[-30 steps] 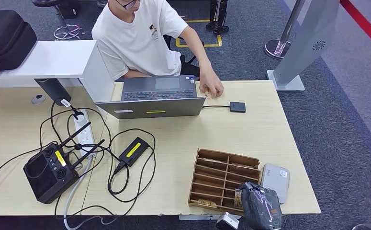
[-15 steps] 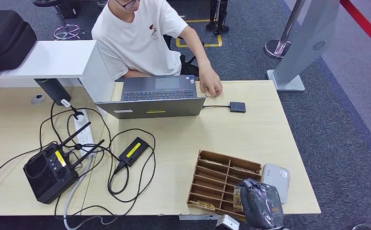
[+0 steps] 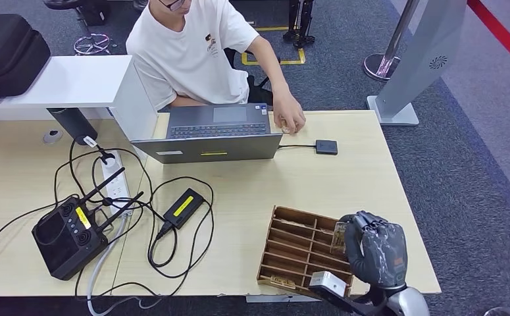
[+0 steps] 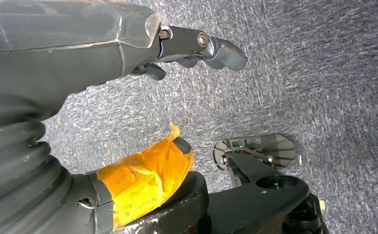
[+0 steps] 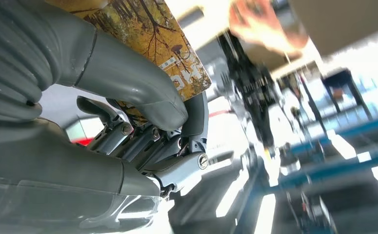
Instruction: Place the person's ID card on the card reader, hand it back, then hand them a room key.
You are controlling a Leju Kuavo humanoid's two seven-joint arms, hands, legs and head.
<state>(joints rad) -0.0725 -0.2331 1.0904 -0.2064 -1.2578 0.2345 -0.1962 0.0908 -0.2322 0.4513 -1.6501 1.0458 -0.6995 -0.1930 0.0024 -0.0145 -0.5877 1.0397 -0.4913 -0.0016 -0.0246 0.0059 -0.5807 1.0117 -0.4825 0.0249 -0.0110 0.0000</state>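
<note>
Spanning grey carpet, the wooden surface point(image 3: 344, 178) carries, left to right, a black controller point(image 3: 64, 238) amid cables, an open laptop point(image 3: 216, 135), a person's hand point(image 3: 290, 119), then a wooden tray point(image 3: 298, 247). Over its right edge the right robot hand point(image 3: 374, 250) pinches a room key point(image 5: 150, 29). The left robot hand point(image 4: 196, 46) hangs empty, fingers apart.
</note>
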